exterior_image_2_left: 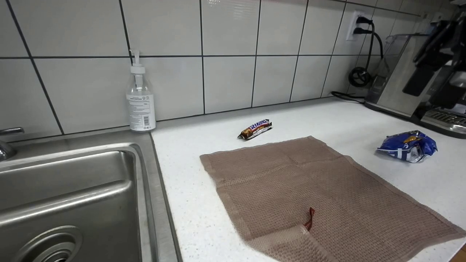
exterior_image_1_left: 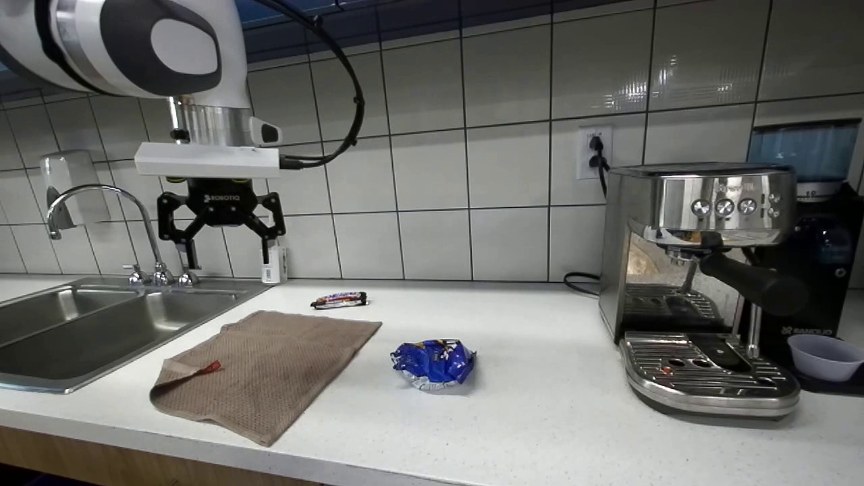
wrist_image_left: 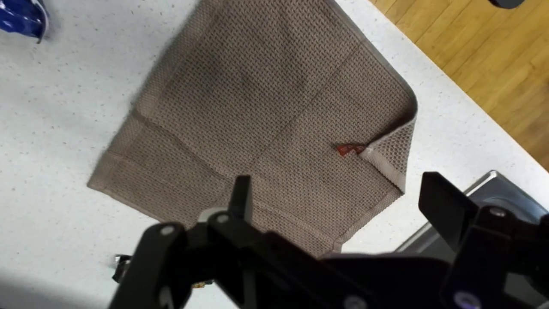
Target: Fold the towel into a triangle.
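Nothing is held by the spread gripper [exterior_image_1_left: 229, 259]. The towel [exterior_image_1_left: 273, 364] is laid beside the sink [exterior_image_1_left: 158, 310], one corner [wrist_image_left: 392, 152] turned over. The diagonal fold seems unstarted; a corner must be reached and pinched.

Pale, glossy, dark-jointed tiles [exterior_image_1_left: 432, 169] cover the wall [exterior_image_2_left: 229, 82] in both exterior views. In an exterior view, light [exterior_image_1_left: 634, 91] glints on them between 1 and 2 o'clock; a socket [exterior_image_1_left: 586, 152] sits at 2, a steel sink [exterior_image_1_left: 101, 344] between 8 and 9. The speckled white table [exterior_image_1_left: 526, 432] has a wooden front [exterior_image_1_left: 101, 466] toward 8. The wrist view shows yellowish floorboards [wrist_image_left: 463, 51] at 2 o'clock.
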You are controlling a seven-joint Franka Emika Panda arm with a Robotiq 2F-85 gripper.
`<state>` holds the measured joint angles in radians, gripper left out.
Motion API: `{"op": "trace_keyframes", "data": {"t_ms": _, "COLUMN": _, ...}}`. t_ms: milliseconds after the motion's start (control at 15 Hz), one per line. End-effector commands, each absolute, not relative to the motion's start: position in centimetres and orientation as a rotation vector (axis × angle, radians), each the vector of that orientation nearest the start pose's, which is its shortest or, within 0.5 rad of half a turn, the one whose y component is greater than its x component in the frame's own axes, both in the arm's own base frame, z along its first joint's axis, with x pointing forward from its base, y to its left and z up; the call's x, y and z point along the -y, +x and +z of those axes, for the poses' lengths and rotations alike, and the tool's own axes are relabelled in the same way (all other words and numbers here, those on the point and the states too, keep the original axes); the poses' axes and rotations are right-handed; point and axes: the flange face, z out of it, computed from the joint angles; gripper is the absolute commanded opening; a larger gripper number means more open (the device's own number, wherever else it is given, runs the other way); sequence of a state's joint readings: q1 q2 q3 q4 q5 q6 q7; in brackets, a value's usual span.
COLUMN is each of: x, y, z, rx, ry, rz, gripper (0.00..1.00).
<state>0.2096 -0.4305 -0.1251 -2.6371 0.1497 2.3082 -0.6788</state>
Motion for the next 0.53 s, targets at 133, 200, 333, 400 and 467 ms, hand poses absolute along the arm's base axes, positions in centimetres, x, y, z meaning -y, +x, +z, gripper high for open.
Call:
{"op": "trace_keyframes", "data": {"t_ms": 133, "x": -8.1, "y": 39.8, "z": 39.4, "rx": 1.04, "ry": -2.805, "rz": -0.213, "gripper": 1.0}}
{"op": "trace_keyframes", "data": {"t_ms": 200, "x": -8.8, "y": 39.7, "z": 39.3, "rx": 1.05, "ry": -2.804, "rz": -0.203, "gripper": 1.0}}
{"op": "trace_keyframes", "data": {"t_ms": 333, "x": -10.1, "y": 39.5, "z": 38.9, "rx": 1.064, "ry": -2.805, "rz": -0.185, "gripper": 1.0}}
{"op": "trace_keyframes", "data": {"t_ms": 400, "x": -10.9, "y": 39.4, "z": 38.7, "rx": 1.074, "ry": -2.805, "rz": -0.173, "gripper": 1.0}}
{"op": "trace_keyframes", "data": {"t_ms": 467, "x": -11.7, "y": 39.3, "z": 38.3, "rx": 1.083, "ry": -2.804, "rz": -0.159, "gripper": 1.0}}
